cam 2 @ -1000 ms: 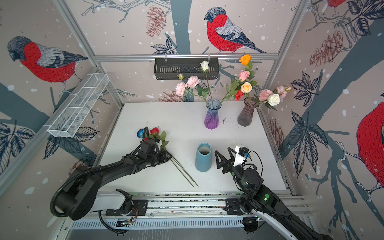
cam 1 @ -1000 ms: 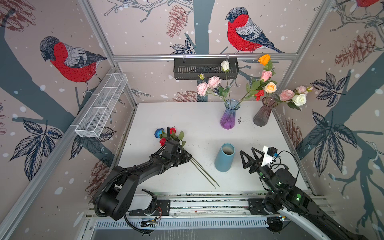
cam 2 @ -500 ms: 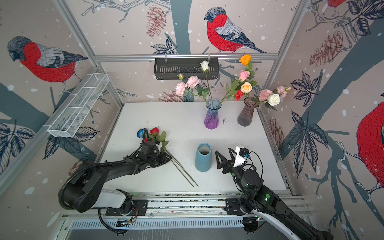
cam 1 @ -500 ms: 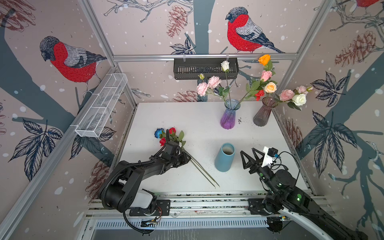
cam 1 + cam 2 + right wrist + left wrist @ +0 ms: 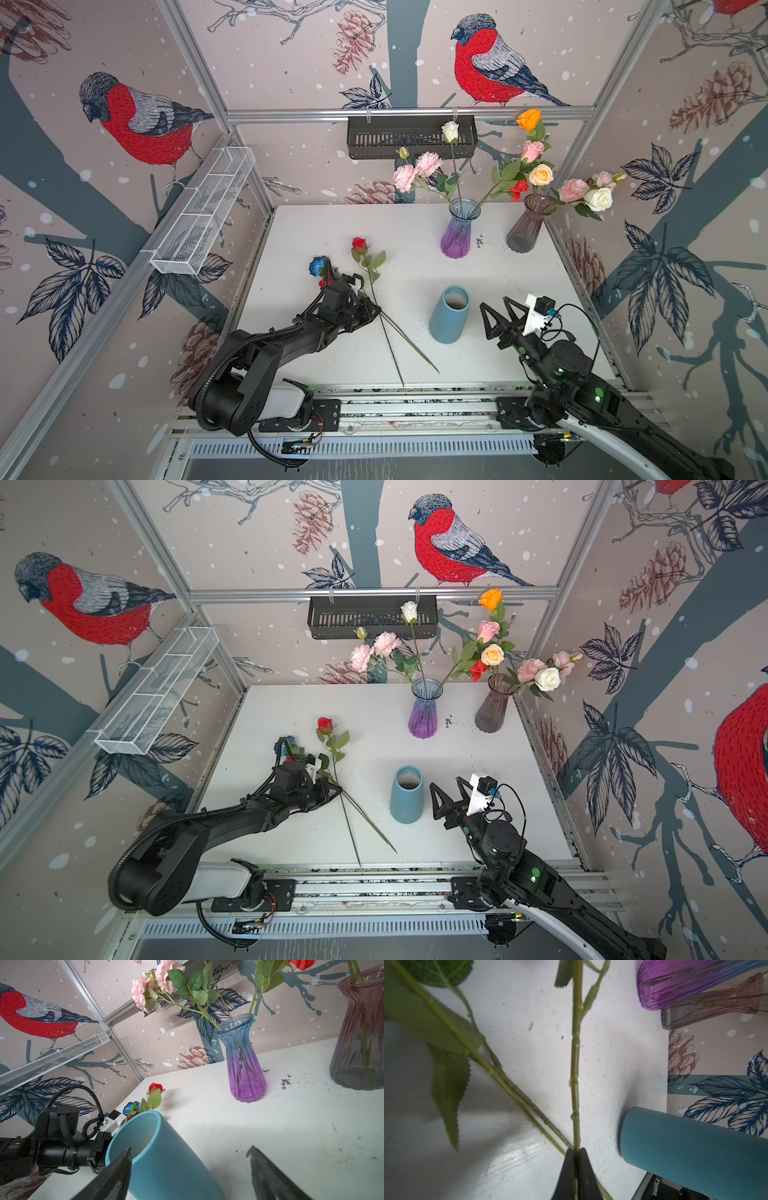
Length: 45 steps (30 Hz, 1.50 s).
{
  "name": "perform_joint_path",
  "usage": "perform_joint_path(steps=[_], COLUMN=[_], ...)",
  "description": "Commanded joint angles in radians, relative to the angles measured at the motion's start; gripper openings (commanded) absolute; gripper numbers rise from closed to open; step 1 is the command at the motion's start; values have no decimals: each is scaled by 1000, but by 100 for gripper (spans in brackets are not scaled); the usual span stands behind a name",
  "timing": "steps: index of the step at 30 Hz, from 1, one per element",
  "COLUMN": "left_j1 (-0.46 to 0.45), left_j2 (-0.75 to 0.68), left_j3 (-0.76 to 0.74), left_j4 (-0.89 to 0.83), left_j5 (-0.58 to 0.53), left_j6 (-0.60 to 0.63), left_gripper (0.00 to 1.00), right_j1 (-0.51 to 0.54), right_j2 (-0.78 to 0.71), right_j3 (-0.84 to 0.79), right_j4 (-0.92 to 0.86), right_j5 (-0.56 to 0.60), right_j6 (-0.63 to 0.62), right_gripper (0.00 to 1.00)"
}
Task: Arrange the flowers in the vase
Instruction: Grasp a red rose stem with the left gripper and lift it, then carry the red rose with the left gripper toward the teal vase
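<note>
Left gripper [image 5: 375, 310] is closed tight on the stem of the red rose [image 5: 359, 244], low over the table [image 5: 415, 257]. The head lies ahead of the jaws and the stem end trails behind them. Two further stems cross just beside the jaws, ungripped: one belongs to the blue rose [image 5: 318, 266]; the other's head is mostly hidden behind the wrist, possibly red. Right gripper [image 5: 494, 303] is held wide open and empty, just beside the blue cylindrical vase [image 5: 449, 324], in which no stems are seen. Purple glass vase [image 5: 457, 237] and smoky glass vase [image 5: 524, 232], well beyond both grippers, are already filled. Judged: one rose grasped, three flowers left to place
</note>
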<state>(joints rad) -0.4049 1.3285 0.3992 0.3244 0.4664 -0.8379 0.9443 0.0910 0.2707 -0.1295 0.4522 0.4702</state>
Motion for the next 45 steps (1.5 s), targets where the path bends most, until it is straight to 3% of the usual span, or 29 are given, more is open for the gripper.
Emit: perform_joint_path(steps=[1,10,14,17,23,26,32,38,45], left_j1=[6,5,-5,-39,-216,-308,-374,-434,-490], left_j2=[-59,-384,-539,-578,-461,-393,-267,-194,-168], left_j3=[14,96,113,186,454,557,678,721,647], left_j4=[0,61,280,382,377,325,253,134,93], left_j5=[-24,-50,-28,-5,78,43,25,-1,-61], left_j6=[6,33,49,114,335,476,600,690,729], left_gripper=[0,0,0,0,0,0,0,0,0], right_j1=[5,22,30,38,50,58,85,132,170], right_j2=[-3,-14,-22,-28,-33,-40,-55,-76,-83], right_j3=[5,9,12,11,14,13,10,9,7], right_j4=[11,1,-5,-10,-20,-24,-31,-41,-50], right_j5=[20,37,49,63,88,100,137,189,234], right_j6=[-4,-5,-4,1,5,9,14,15,16], right_gripper=[88,88,88,88,89,89,90,90,91])
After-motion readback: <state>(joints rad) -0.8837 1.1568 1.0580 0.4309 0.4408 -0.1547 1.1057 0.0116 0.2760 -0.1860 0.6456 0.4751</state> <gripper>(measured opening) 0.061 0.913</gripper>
